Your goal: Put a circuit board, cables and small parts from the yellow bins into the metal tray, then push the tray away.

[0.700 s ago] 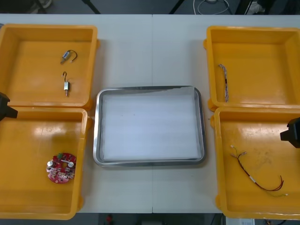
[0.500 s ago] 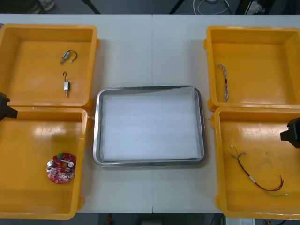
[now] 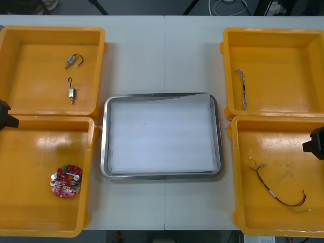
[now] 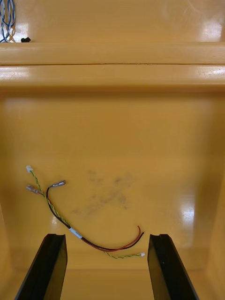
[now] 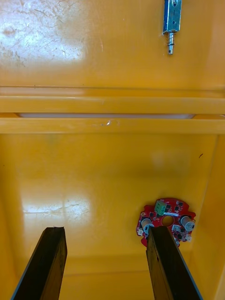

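The metal tray, white inside, sits at the centre of the table. The left gripper hovers at 9 o'clock over the near-left yellow bin, fingers apart. The round red circuit board lies on that bin's floor at 8 o'clock, just beside one finger. The right gripper hovers at 3 o'clock, fingers apart, above the red and yellow cable at 4 o'clock. Two small metal parts lie at 10 o'clock, and the twisted blue and white cable at 2 o'clock.

The left gripper hangs spread, one finger's tip overlapping the red circuit board; well beyond the board, in the next bin, lies a small metal part.
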You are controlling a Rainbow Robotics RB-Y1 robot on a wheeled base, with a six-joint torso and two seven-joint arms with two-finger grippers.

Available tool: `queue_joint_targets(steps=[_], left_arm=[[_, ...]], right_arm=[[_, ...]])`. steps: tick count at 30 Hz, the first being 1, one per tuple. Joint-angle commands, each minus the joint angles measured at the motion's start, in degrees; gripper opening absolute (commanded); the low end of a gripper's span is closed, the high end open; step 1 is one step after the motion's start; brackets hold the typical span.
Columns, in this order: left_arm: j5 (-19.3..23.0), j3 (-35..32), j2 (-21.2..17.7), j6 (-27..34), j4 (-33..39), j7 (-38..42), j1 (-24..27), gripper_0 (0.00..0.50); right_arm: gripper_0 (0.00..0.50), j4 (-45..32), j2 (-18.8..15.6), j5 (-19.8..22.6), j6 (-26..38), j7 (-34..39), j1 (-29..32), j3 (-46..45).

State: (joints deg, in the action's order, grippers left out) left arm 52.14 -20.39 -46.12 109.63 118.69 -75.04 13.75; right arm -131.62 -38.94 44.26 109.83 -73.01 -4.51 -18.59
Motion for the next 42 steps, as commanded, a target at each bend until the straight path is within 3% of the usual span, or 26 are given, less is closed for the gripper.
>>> queue_joint_targets(steps=[1, 42], left_arm=[[0.4, -1.0, -2.2, 0.4, 1.7, -3.4, -0.8, 0.500], [0.4, -1.0, -2.2, 0.4, 1.7, -3.4, -0.8, 0.500]], right_arm=[[0.500, -0.2, -2.0, 0.5, 0.2, 1.6, 0.6, -1.8], [0.500, -0.2, -2.0, 0.5, 0.2, 1.6, 0.6, -1.8]])
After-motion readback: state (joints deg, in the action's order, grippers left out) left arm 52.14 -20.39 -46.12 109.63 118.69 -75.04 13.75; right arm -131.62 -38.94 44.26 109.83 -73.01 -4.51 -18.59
